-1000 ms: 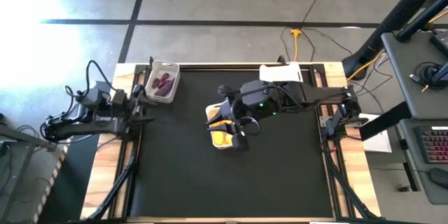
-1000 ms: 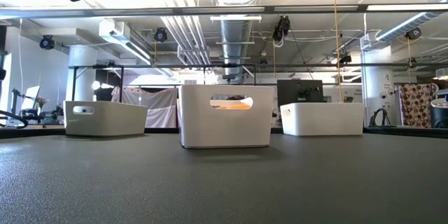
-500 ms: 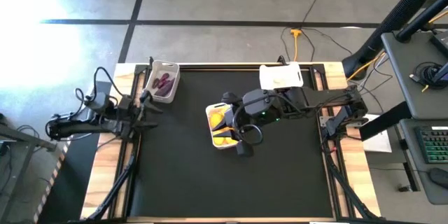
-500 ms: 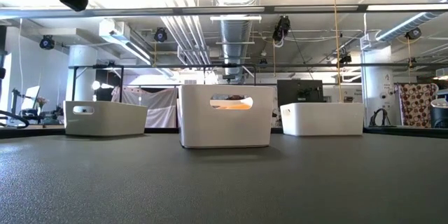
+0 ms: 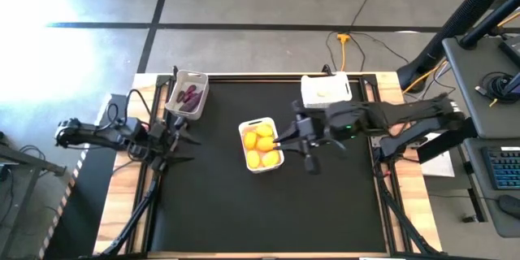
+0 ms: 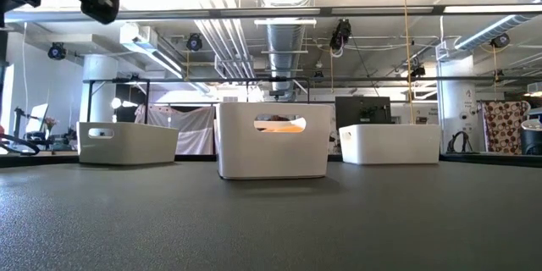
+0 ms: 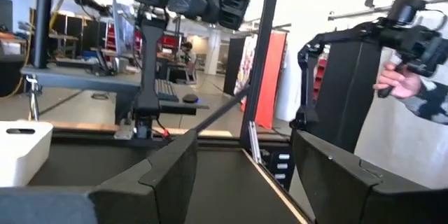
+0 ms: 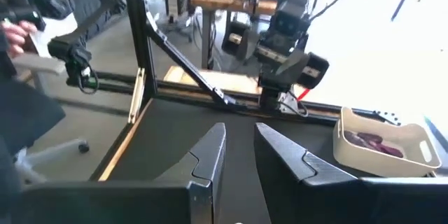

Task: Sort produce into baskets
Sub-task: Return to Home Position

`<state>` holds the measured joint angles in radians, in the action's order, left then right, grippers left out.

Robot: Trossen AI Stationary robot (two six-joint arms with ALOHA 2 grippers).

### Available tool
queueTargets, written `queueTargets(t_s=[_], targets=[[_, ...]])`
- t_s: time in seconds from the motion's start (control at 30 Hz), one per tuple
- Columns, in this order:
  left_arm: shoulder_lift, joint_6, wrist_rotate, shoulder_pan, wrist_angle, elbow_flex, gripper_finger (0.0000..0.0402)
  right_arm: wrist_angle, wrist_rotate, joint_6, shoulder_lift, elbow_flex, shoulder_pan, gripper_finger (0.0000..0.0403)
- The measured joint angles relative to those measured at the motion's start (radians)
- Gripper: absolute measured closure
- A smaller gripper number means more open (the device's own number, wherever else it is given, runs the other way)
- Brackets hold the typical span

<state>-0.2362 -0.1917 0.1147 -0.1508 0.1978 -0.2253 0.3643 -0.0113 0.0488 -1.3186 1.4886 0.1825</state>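
Observation:
Three baskets stand on the black mat. The grey one (image 5: 188, 95) at the far left holds dark purple vegetables (image 8: 376, 142). In the white middle one (image 5: 261, 145) lie yellow and orange fruits (image 5: 260, 142). The white one (image 5: 327, 90) at the far right holds pale pieces. My right gripper (image 5: 288, 140) hovers just right of the middle basket, pointing at it, with only a narrow gap between its fingers (image 8: 210, 155) and nothing in it. My left gripper (image 5: 180, 140) is open and empty at the mat's left edge, below the grey basket in the high view.
The mat's near half is bare (image 5: 268, 211). A wooden frame (image 5: 122, 211) borders the mat. A person's hand (image 7: 402, 84) shows in the room beyond the table. In the low view the three baskets stand in a row (image 6: 273, 140).
My right gripper has drawn back from above the middle basket toward the table's right edge and now hovers beside it, uncovering the fruits. My left gripper has swung toward the near edge and sunk a little. No basket has moved.

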Motion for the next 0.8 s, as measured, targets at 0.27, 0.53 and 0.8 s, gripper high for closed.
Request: queueTargets(t_s=[0.27, 0.53, 0.8], targets=[[-0.042, -0.001, 0.000, -0.004, 0.005, 0.004, 0.0184, -0.248, 0.000, -0.040, 0.338, -0.442, -0.002, 0.0335], [-0.036, -0.001, 0.001, -0.004, 0.004, 0.003, 0.0184, -0.080, -0.176, -0.265, 0.747, -0.758, -0.002, 0.0335], [-0.032, 0.000, 0.001, -0.004, -0.005, 0.003, 0.0184, -0.475, -0.214, -0.094, 1.029, -1.088, -0.001, 0.0335]])
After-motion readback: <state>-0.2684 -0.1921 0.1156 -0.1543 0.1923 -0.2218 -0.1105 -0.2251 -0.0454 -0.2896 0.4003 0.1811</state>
